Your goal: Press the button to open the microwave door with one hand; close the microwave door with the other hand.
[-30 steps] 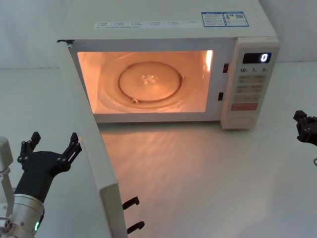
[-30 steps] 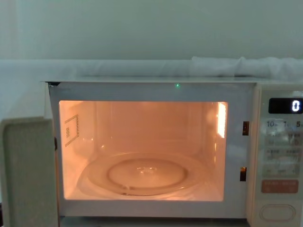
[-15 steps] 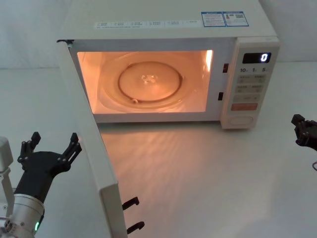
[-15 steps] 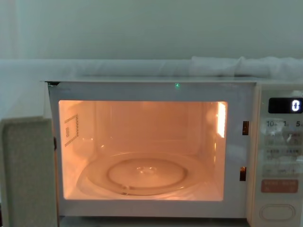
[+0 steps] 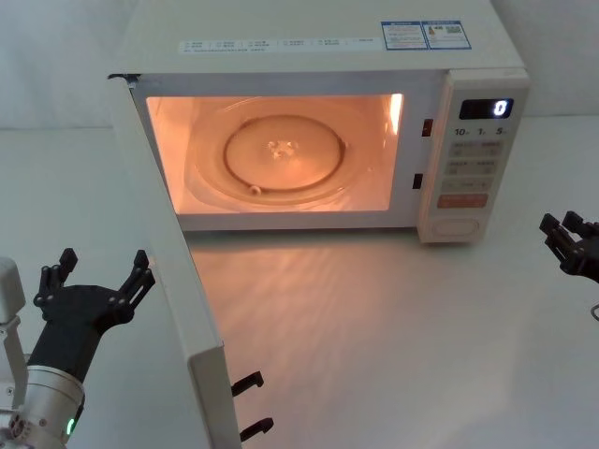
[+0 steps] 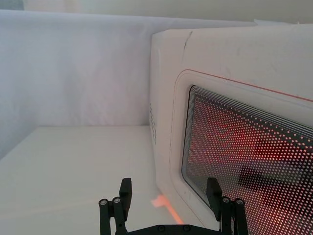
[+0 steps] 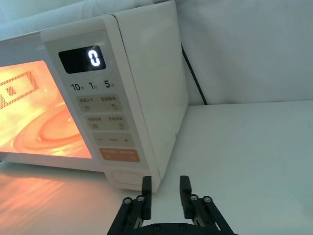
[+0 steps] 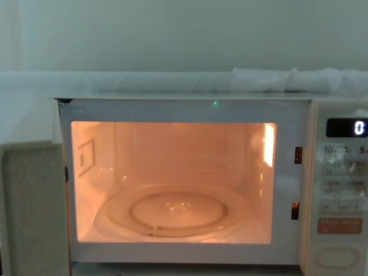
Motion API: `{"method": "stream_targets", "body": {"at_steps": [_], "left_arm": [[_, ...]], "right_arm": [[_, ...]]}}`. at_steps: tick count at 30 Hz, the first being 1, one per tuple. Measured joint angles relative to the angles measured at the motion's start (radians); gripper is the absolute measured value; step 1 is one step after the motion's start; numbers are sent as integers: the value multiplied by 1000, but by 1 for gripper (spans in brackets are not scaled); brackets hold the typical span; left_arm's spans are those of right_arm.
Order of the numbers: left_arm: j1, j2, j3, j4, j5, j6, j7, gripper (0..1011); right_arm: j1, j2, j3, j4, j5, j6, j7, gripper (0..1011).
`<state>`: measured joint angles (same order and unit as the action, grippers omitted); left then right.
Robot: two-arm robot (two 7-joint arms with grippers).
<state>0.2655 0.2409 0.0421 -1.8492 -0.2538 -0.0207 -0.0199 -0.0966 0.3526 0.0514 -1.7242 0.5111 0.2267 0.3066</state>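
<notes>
A white desk carries the microwave oven against a white fabric backdrop. At far left, the left end effector hovers above the desk, fingers spread apart, just beside the outer face of the microwave door; contact cannot be confirmed. The door stands fully open, swung out toward the robot on its left hinge, exposing the lit orange cavity and glass turntable. Right of the cavity, the control panel display reads 0. The button sits at the bottom of that panel, untouched. At far right, the right end effector hangs clear of the oven, fingers slightly apart, holding nothing.
</notes>
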Motion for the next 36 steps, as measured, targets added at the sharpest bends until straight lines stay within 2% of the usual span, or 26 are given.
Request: {"method": "stream_targets", "body": {"at_steps": [2, 8, 9, 11, 12, 21, 36], "left_arm": [[0, 0, 0, 0, 0, 0, 0, 1001], [0, 0, 0, 0, 0, 0, 0, 1001], [0, 0, 0, 0, 0, 0, 0, 1001], [0, 0, 0, 0, 0, 0, 0, 1001], [0, 0, 0, 0, 0, 0, 0, 1001], [0, 0, 0, 0, 0, 0, 0, 1001], [0, 0, 0, 0, 0, 0, 0, 1001]], "right_arm": [[0, 0, 0, 0, 0, 0, 0, 421], [1, -1, 0, 1, -1, -1, 0, 588], [1, -1, 0, 1, -1, -1, 0, 646], [1, -1, 0, 1, -1, -1, 0, 682], [1, -1, 0, 1, -1, -1, 0, 738], [1, -1, 0, 1, -2, -1, 0, 984], [1, -1, 0, 1, -2, -1, 0, 1000]]}}
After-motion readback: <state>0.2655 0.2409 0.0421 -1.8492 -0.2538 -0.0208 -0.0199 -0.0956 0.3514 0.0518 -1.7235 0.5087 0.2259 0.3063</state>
